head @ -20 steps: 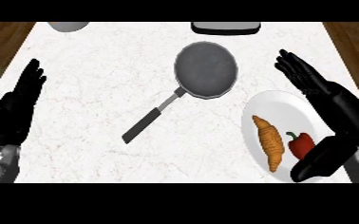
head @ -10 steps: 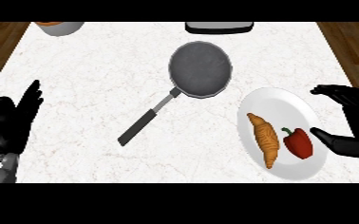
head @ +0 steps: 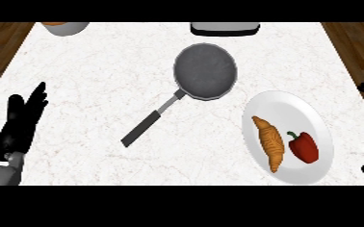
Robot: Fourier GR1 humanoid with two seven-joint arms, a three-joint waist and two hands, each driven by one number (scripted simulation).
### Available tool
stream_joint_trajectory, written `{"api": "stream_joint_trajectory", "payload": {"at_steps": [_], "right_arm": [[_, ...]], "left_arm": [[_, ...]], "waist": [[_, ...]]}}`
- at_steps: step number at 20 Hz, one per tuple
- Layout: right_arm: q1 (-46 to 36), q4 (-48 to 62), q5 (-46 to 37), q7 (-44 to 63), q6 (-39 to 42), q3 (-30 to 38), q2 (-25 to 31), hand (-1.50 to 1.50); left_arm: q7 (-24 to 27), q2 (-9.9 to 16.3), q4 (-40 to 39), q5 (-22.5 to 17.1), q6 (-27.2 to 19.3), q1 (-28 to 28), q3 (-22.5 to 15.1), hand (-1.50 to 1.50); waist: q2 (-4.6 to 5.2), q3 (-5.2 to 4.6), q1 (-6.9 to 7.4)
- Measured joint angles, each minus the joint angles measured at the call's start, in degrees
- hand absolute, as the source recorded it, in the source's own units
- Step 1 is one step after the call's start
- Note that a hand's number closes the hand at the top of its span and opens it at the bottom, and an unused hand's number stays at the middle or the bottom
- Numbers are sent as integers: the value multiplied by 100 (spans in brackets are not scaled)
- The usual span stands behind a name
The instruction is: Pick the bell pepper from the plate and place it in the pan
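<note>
A red bell pepper [head: 304,146] with a green stem lies on the right half of a white plate [head: 288,107] at the lower right of the counter. A brown croissant [head: 270,143] lies beside it on the plate's left half. The dark grey pan [head: 204,70] sits up and to the left of the plate, holding nothing, its black handle [head: 146,127] pointing to the lower left. My left hand [head: 21,125] rests open at the left edge, fingers up, far from the plate. My right hand does not show.
A bowl [head: 64,27] stands at the counter's back left corner and a grey appliance [head: 224,28] at the back middle. The white marble counter ends at wooden strips on the left and right.
My right hand, which hovered over the plate's right side, has pulled out of the picture past the right edge. The pepper and croissant have not moved.
</note>
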State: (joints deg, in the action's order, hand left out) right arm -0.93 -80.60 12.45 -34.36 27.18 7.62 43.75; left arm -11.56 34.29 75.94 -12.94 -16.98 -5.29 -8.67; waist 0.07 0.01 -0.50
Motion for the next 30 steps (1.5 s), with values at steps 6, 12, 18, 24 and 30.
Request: {"api": "stream_joint_trajectory", "payload": {"at_steps": [6, 12, 18, 24, 30], "right_arm": [[-82, -821, -1242, 616, -174, -360, 836, -150], [-225, -1640, -2300, 1650, -197, -907, 1251, -150], [-182, -2245, -3364, 2555, -198, -1645, 1060, -150], [-13, -2262, -4158, 2736, -59, -1902, 788, -150], [128, -1972, -5042, 2652, -286, -2060, 336, -150]], "left_arm": [[32, -43, -223, 35, 65, -138, 53, 0], [66, -152, -352, 93, 103, -227, 73, 0], [26, -281, -334, 230, 88, -263, 90, 0], [65, -336, -313, 343, 270, -154, 289, 0], [-128, -456, -142, 544, 369, -154, 433, 0]], "waist": [[-11, -17, 2], [-7, -15, 36], [-9, -8, 59], [-10, -3, 52], [-10, -1, 52]]}}
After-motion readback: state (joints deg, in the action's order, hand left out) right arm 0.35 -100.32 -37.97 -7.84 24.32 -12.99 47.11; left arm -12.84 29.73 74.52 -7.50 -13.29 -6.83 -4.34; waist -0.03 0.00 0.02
